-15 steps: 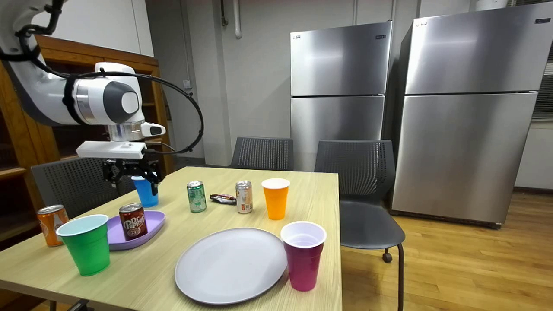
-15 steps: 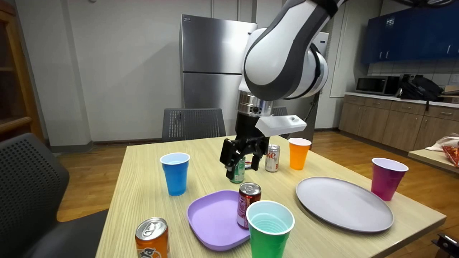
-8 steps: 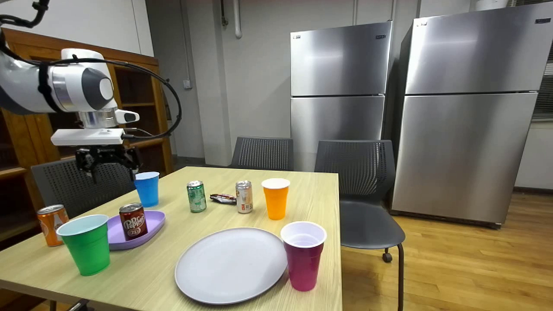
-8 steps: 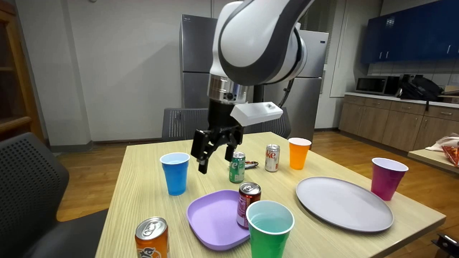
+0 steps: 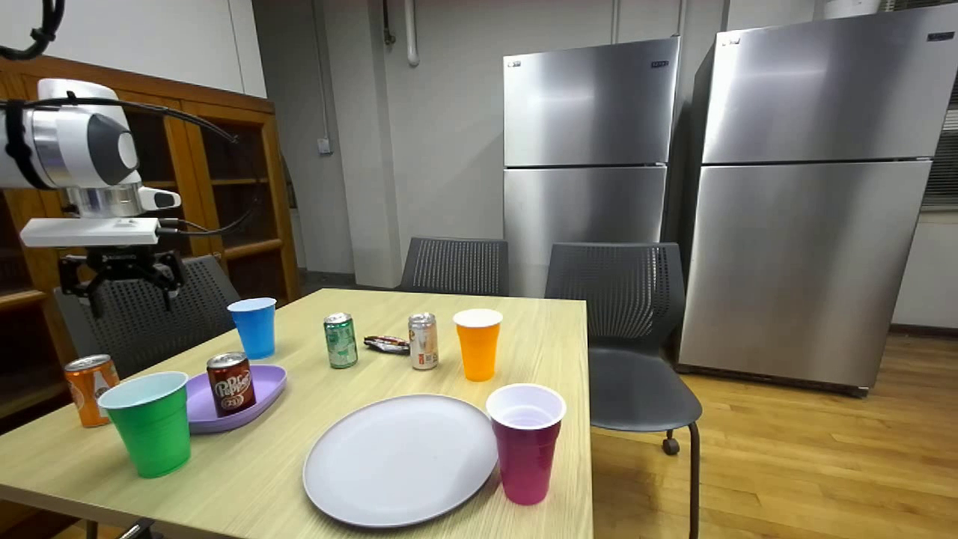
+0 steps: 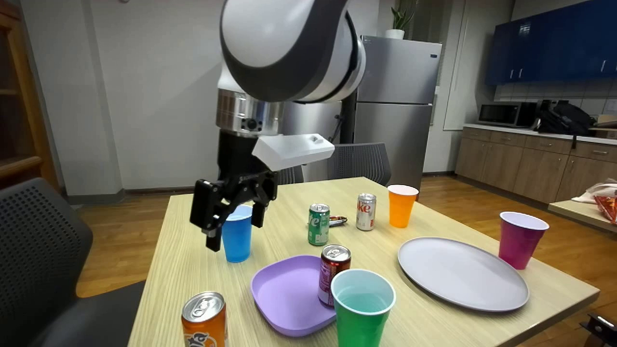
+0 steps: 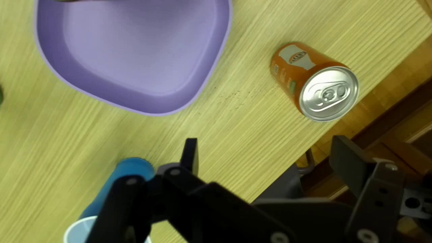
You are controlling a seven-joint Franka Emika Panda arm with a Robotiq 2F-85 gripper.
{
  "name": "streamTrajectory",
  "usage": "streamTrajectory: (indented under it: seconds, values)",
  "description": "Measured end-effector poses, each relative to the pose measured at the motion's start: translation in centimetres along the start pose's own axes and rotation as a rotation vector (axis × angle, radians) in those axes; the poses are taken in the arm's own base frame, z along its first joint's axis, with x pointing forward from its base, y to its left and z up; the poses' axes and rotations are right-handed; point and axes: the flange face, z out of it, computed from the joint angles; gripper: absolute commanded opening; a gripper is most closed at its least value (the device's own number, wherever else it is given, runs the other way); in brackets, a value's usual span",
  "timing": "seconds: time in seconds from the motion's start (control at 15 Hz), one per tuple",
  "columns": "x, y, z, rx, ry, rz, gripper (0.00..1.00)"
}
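My gripper (image 7: 265, 148) hangs spread wide; around the wrist view's centre, orange can (image 7: 310, 81) at two o'clock, purple plate (image 7: 141, 50) past ten, blue cup (image 7: 106, 189) at eight

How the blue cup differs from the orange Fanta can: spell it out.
The blue cup tapers toward its base; the orange Fanta can is straight-sided. The cup has an open, white-rimmed mouth; the can, a closed silver lid. Both stand upright on the table.
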Motion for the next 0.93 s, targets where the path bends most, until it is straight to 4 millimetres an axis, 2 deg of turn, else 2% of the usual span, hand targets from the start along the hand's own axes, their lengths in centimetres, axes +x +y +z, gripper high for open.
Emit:
streamTrajectory:
  seconds: [0.2,0.4,0.93]
  values:
    - [1.0,-2.7,1.3,0.011,-0.025,-0.082,1.00]
    - [1.6,-4.5,2.9,0.019,-0.060,-0.160,1.00]
    - [2.0,-6.0,5.6,-0.002,-0.126,-0.300,1.00]
